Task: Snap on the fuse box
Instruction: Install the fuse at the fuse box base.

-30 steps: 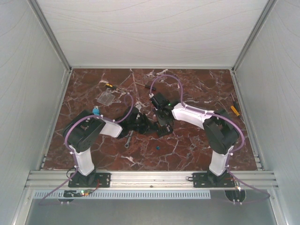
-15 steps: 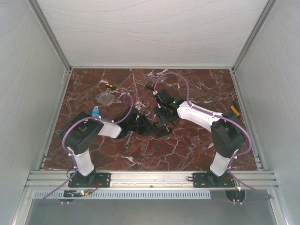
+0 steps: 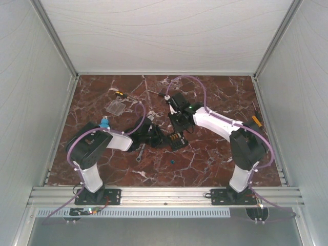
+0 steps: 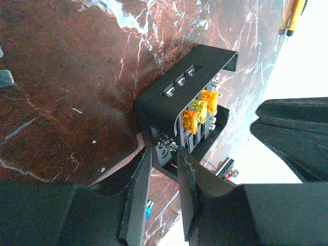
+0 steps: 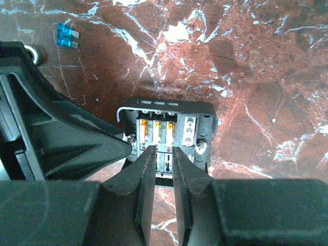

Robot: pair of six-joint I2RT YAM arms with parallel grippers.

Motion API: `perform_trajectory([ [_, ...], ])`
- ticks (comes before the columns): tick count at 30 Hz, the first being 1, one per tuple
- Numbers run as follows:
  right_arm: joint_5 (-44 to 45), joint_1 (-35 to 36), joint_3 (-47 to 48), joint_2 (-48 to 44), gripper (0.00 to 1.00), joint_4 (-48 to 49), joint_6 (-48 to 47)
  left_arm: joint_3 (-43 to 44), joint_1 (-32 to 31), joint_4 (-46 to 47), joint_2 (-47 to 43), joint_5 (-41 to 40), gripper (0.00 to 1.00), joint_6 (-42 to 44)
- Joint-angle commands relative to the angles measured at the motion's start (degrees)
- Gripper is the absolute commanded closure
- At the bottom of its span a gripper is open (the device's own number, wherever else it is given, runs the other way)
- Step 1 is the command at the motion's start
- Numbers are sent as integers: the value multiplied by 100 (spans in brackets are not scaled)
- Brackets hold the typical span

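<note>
fuse box (image 3: pixel 177 139): on tabletop (image 5: pixel 256 77), orange fuses (image 4: pixel 197 113) showing
left gripper (image 4: pixel 163 154): clamped on its end
right gripper (image 5: pixel 164 154): above the fuse box, empty, not touching it

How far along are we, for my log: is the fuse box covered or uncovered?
Uncovered. The fuse box shows bare orange fuses in both wrist views, and the clear cover lies apart on the table.

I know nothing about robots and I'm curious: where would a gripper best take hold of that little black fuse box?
Probably by one end wall of the fuse box, coming in from that end, as the left gripper does: that rim is thin and straight, and the orange fuses stay untouched.
</note>
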Motion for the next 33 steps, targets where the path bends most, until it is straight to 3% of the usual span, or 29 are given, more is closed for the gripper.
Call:
perform_trajectory([
  [1,-185,-24,183,213,84,-77,-83,77,36,-164,-44,-27,73,144],
  [12,-60,-23,321,579,88,-287,-39,93,44,-161,-26,-28,73,163],
  [25,-65,-24,359,784,100,-361,-70,97,46,-168,-18,-40,73,165],
  [33,-33,-24,482,1075,100,-474,-203,75,46,-181,-16,-58,74,164],
])
